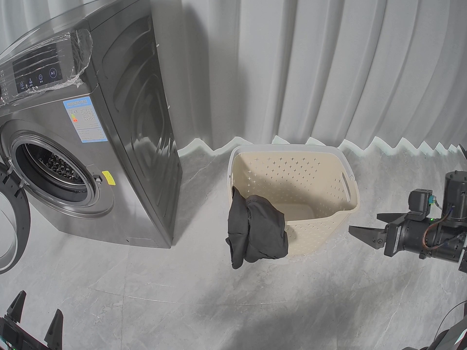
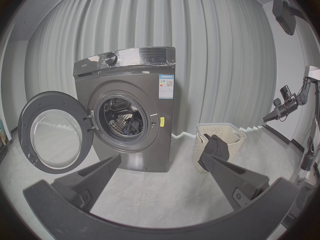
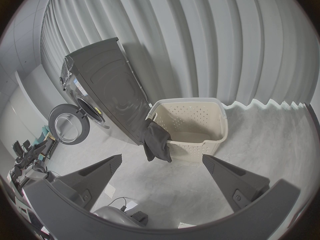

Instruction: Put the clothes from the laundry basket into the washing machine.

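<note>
A cream laundry basket (image 1: 340, 205) stands on the floor to the right of the grey washing machine (image 1: 131, 122). A dark garment (image 1: 255, 229) hangs over the basket's front left rim, mostly outside it. The machine's round door (image 2: 53, 132) is swung wide, and some clothes (image 2: 128, 125) lie inside the drum. My right gripper (image 1: 367, 227) hovers open just right of the basket, holding nothing. My left gripper (image 1: 34, 314) is low at the front left, open and empty, facing the machine. The garment (image 3: 156, 142) drapes over the basket (image 3: 213, 117) in the right wrist view too.
White pleated curtains (image 1: 316, 59) close off the back. Pale tiled floor (image 1: 194, 288) spreads in front of the machine and basket. Cables and small items (image 3: 130, 210) lie on the floor near my base.
</note>
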Motion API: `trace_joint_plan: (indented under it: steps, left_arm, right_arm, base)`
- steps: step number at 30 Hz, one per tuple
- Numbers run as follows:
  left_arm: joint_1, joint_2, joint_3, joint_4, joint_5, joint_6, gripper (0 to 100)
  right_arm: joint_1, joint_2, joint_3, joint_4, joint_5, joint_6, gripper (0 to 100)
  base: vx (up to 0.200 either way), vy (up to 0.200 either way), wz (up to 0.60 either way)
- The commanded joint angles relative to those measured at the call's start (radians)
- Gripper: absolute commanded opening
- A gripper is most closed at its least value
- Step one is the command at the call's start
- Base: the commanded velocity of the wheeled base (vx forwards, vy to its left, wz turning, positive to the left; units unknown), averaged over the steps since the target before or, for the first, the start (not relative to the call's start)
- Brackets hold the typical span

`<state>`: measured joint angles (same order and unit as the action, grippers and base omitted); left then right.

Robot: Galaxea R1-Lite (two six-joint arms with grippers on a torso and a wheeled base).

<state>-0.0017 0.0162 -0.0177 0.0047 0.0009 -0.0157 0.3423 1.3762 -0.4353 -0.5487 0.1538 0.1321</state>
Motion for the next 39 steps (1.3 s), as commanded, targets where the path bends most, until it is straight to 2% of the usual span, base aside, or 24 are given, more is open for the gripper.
trace_joint_plan:
  steps: [1, 6, 12, 18, 24, 27, 35, 39]
  left_arm:
    - [0.000, -0.016, 0.018, 0.000, -0.002, -0.004, 100]
    - [0.000, -0.016, 0.016, 0.000, -0.002, -0.004, 100]
    - [0.000, -0.016, 0.016, 0.000, -0.002, -0.006, 100]
    - [0.000, -0.016, 0.016, 0.000, -0.004, -0.006, 100]
    - [0.000, -0.016, 0.016, 0.000, -0.004, -0.006, 100]
    - [0.000, -0.016, 0.016, 0.000, -0.002, -0.007, 100]
    - [0.000, -0.016, 0.016, 0.000, -0.002, -0.007, 100]
    - [0.000, -0.016, 0.016, 0.000, -0.002, -0.007, 100]
  right_arm:
    - [0.035, 0.153, -0.059, -0.031, -0.014, 0.003, 100]
    - [0.064, 0.248, -0.092, -0.117, -0.056, 0.006, 100]
    - [0.099, 0.348, -0.131, -0.186, -0.094, 0.034, 100]
    - [0.121, 0.406, -0.181, -0.191, -0.103, 0.041, 100]
    - [0.132, 0.425, -0.204, -0.191, -0.103, 0.041, 100]
    - [0.138, 0.442, -0.212, -0.191, -0.105, 0.041, 100]
    - [0.164, 0.526, -0.252, -0.192, -0.128, 0.041, 100]
    - [0.188, 0.597, -0.286, -0.214, -0.163, 0.041, 100]
  base:
    - [0.000, 0.000, 0.00]
    - [0.000, 0.000, 0.00]
    - [0.000, 0.000, 0.00]
    - [0.000, 0.000, 0.00]
    - [0.200, 0.000, 0.00]
    - [0.000, 0.000, 0.00]
    - [0.000, 0.000, 0.00]
    - [0.000, 0.000, 0.00]
